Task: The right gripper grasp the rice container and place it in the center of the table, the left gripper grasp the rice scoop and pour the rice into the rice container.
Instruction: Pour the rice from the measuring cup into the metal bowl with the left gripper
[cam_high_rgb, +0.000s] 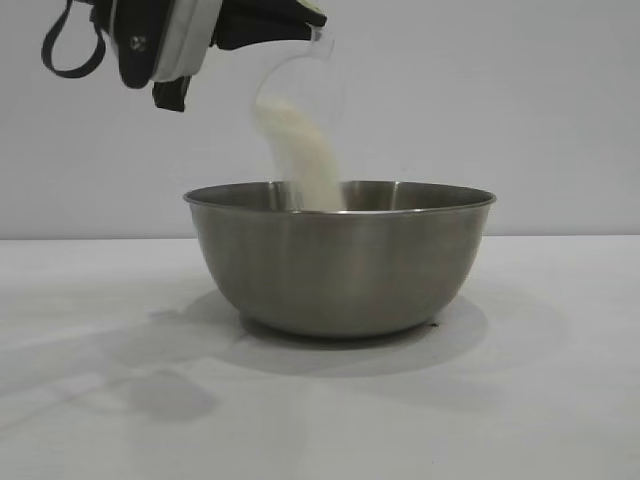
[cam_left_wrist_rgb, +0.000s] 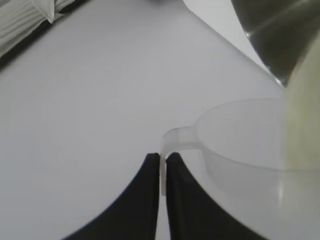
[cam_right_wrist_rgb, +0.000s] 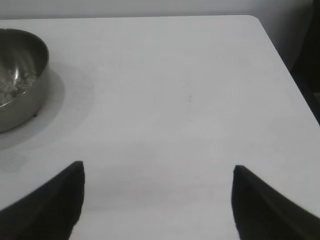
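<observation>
- The scoop (cam_high_rgb: 300, 75) is a small cup of thin frosted plastic, so I judge it light and a little flexible. Its walls look smooth and could slip; the loop handle at the rim is the natural place to hold it, and a hard squeeze there could bend it.
- The left gripper (cam_left_wrist_rgb: 162, 175) has its two fingers pressed together on the thin tab of that handle. It holds the scoop tilted in the air above the bowl (cam_high_rgb: 340, 260), near the side of the rim that is at the left of the exterior view.
- The rice (cam_high_rgb: 300, 150) is falling from the scoop as a pale stream into the bowl. The loose grains shift the weight quickly, so a small turn of the wrist probably changes the flow much.
- The bowl is of steel, rigid and much heavier than the scoop. It stands upright on the white table (cam_high_rgb: 560, 400), about in the middle, and some grains already lie inside it.
- The right gripper (cam_right_wrist_rgb: 157, 200) is low over a bare part of the table, well apart from the bowl. Its fingers stand wide apart; it holds nothing and touches nothing.
</observation>
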